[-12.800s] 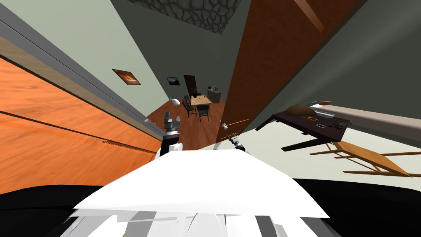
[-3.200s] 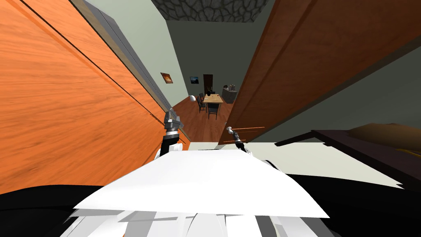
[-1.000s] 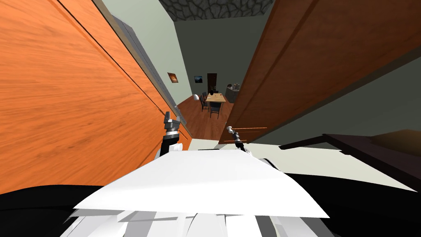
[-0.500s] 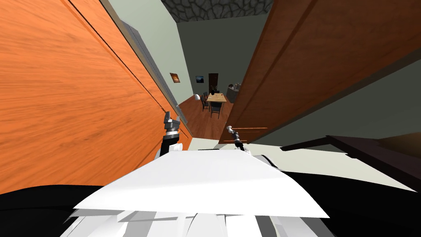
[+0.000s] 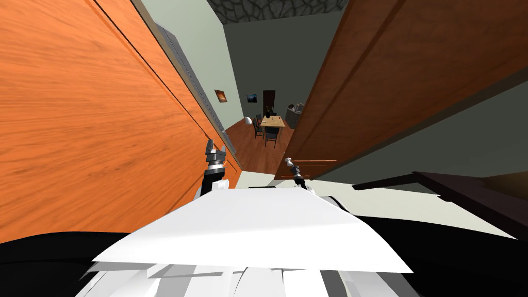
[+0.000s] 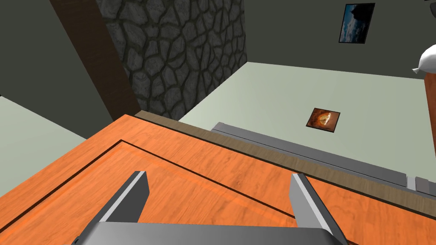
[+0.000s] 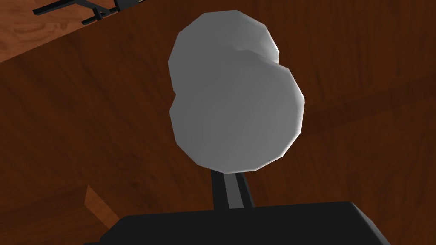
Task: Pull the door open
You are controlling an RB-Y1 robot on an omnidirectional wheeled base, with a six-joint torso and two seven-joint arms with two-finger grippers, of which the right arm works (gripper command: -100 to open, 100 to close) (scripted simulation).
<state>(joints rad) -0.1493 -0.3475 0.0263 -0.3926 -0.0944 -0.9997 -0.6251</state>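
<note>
Gripping the grey knob with fingers pinched nearly together, the right gripper sat near the free edge of the brown door. The door stood ajar, leaving a narrow gap toward a far table. The left gripper, fingers spread apart, hovered close to the orange panel bounding the gap's other side.

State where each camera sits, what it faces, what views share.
Head view: on head, steeply down and forward; left gripper, right gripper show.
Left wrist view: left hand, along open fingers over orange panel.
Right wrist view: right hand, shut fingers, facing grey knob on brown door.
Shared: head and right wrist views both show knob.
</note>
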